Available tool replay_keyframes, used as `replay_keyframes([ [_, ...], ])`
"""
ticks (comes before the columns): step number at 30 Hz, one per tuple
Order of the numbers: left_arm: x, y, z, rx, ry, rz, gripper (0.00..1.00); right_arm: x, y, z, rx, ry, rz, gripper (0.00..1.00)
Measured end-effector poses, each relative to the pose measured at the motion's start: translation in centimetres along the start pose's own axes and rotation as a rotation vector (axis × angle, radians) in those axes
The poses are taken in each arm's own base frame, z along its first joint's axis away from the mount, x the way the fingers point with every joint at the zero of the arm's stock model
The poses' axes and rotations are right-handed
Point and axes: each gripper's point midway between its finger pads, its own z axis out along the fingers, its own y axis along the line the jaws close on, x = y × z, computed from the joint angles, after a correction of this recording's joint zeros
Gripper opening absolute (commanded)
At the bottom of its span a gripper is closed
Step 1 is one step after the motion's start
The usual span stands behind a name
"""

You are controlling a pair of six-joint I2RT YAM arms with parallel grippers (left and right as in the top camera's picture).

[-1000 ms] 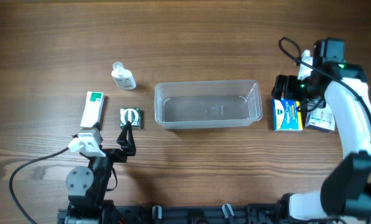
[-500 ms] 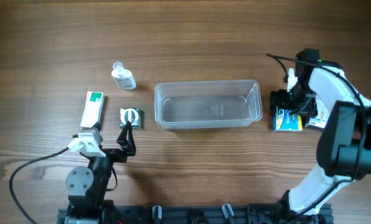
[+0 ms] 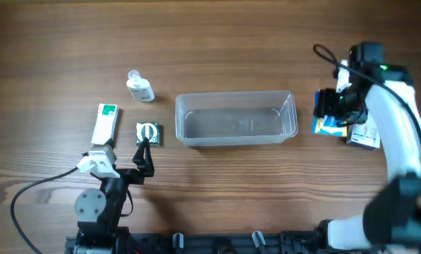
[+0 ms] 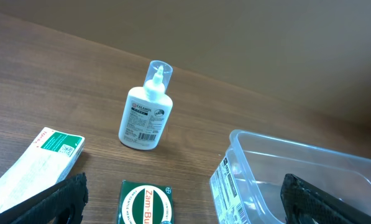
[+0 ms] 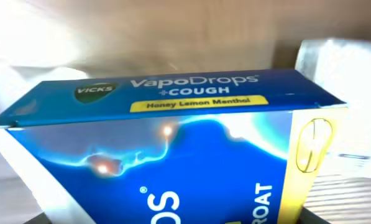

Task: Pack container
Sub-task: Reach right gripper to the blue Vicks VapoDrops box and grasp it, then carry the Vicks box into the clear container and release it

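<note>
The clear plastic container (image 3: 235, 118) stands empty at the table's middle; its near corner shows in the left wrist view (image 4: 278, 168). My right gripper (image 3: 331, 106) is just right of the container, shut on a blue Vicks VapoDrops box (image 3: 328, 127) that is tilted and fills the right wrist view (image 5: 173, 155). My left gripper (image 3: 145, 149) is open and empty, raised at the front left, just in front of a green Zam-Buk box (image 3: 148, 132), which also shows in the left wrist view (image 4: 146, 202).
A small white bottle (image 3: 139, 87) lies left of the container, and a white-and-green carton (image 3: 106, 121) lies further left. Both show in the left wrist view, the bottle (image 4: 145, 115) and the carton (image 4: 36, 158). A white box (image 3: 365, 135) lies at the far right.
My right gripper came down over the blue Vicks box, closed on it and now holds it tilted. The left arm has not moved.
</note>
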Motion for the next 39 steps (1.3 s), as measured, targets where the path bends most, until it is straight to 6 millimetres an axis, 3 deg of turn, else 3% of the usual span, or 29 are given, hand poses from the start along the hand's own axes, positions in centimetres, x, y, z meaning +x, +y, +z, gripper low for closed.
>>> replay_keyframes([
  [2,0.0,0.0,0.0,0.000,0.000,0.000,1.00,-0.3,2.9,-4.4,-0.041,-0.137,-0.066,0.62],
  [5,0.0,0.0,0.0,0.000,0.000,0.000,1.00,0.6,7.0,-7.7,-0.098,-0.235,-0.158,0.63],
  [8,0.0,0.0,0.0,0.000,0.000,0.000,1.00,1.5,10.9,-8.4,-0.142,-0.263,-0.216,0.66],
  [11,0.0,0.0,0.0,0.000,0.000,0.000,1.00,0.8,13.7,-6.9,-0.169,-0.272,-0.210,0.67],
  [18,0.0,0.0,0.0,0.000,0.000,0.000,1.00,1.5,13.9,2.1,-0.094,-0.073,-0.140,0.68],
  [23,0.0,0.0,0.0,0.000,0.000,0.000,1.00,2.0,13.8,5.2,-0.063,-0.004,-0.137,0.71],
  [27,0.0,0.0,0.0,0.000,0.000,0.000,1.00,2.5,13.6,7.1,-0.041,0.048,-0.135,0.84],
  [32,0.0,0.0,0.0,0.000,0.000,0.000,1.00,2.5,13.7,7.4,-0.039,0.052,-0.137,0.94],
  [35,0.0,0.0,0.0,0.000,0.000,0.000,1.00,2.3,13.7,6.7,-0.045,0.031,-0.151,0.95],
  [36,0.0,0.0,0.0,0.000,0.000,0.000,1.00,2.1,13.7,6.1,-0.048,0.013,-0.152,0.95],
  [39,0.0,0.0,0.0,0.000,0.000,0.000,1.00,0.8,13.9,1.3,-0.097,-0.124,-0.159,0.95],
])
